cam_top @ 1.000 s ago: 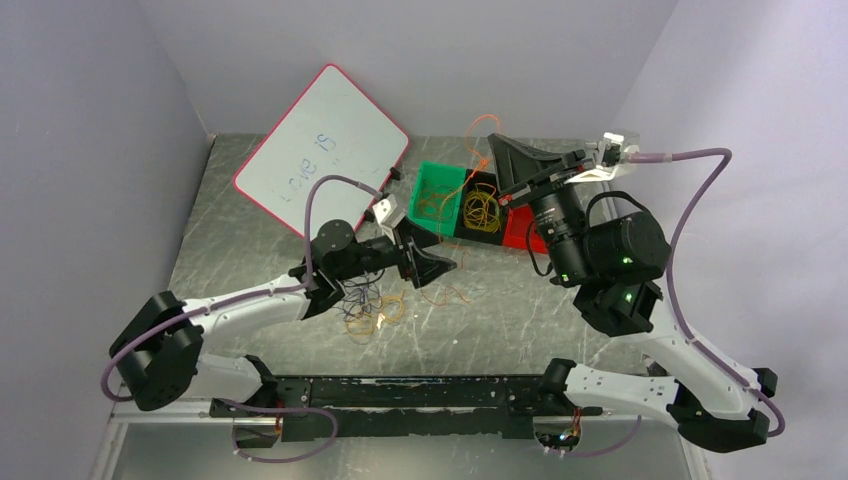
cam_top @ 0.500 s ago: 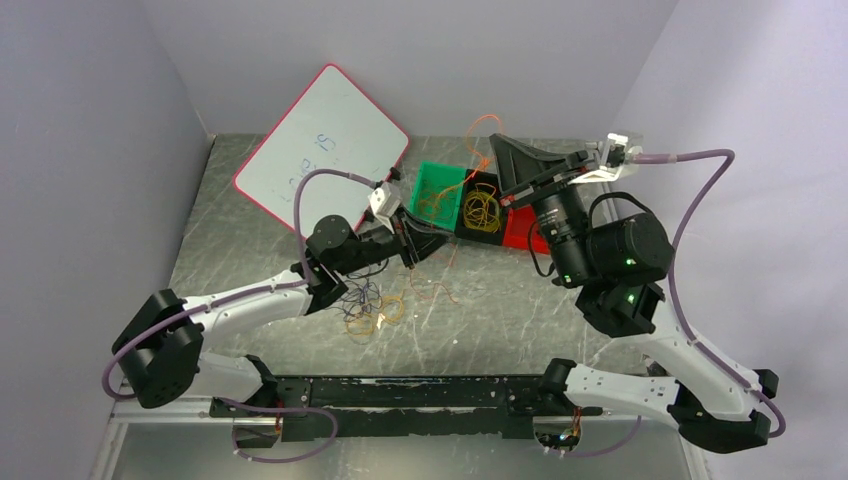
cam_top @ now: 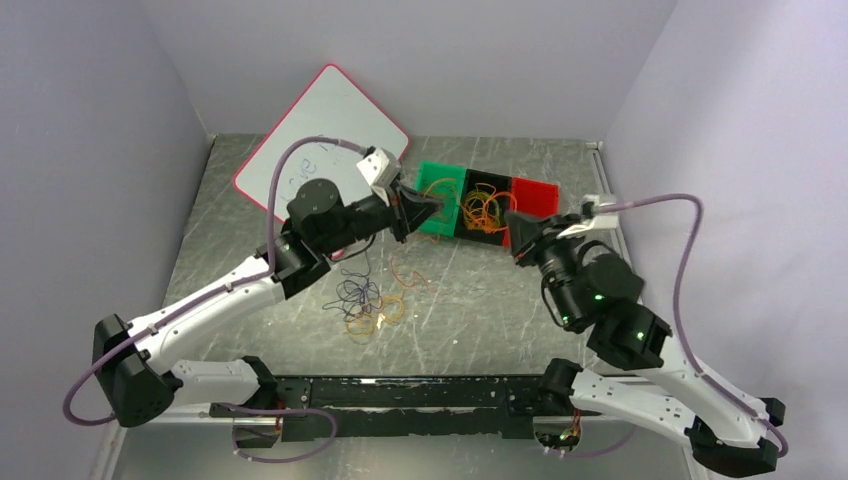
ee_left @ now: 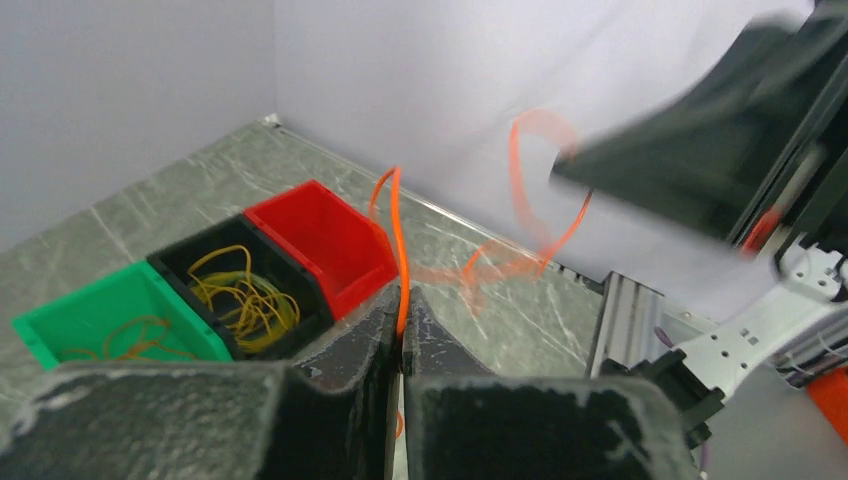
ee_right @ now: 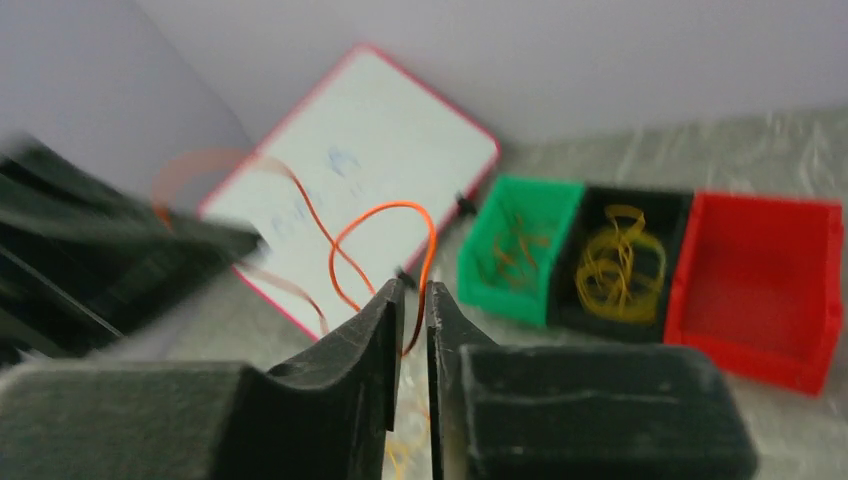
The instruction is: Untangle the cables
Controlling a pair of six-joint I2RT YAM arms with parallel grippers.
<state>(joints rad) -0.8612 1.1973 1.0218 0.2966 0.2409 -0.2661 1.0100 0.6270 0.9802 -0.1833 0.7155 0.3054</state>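
Note:
A bunch of thin cables (cam_top: pixel 362 305), dark, orange and yellow, lies on the table left of centre. One orange cable (cam_top: pixel 472 203) hangs above the bins between my two grippers. My left gripper (cam_top: pixel 436 205) is beside the green bin and shut on this orange cable (ee_left: pixel 398 240), which stands up from its tips (ee_left: pixel 401 318). My right gripper (cam_top: pixel 515 228) is in front of the red bin. Its jaws (ee_right: pixel 414 290) are a crack apart, with the orange cable's loop (ee_right: pixel 380 210) running loosely through the gap. The right wrist view is blurred by motion.
Green bin (cam_top: pixel 428 170), black bin (cam_top: pixel 498 178) and red bin (cam_top: pixel 537 192) stand in a row at the back; the green and black ones hold orange and yellow loops. A pink-edged whiteboard (cam_top: pixel 320 125) leans at the back left. Another orange loop (cam_top: pixel 410 275) lies mid-table.
My left gripper closed on the orange cable and lifted it from the pile toward the green bin. My right arm swung down from behind the bins to their front right, its jaws easing apart.

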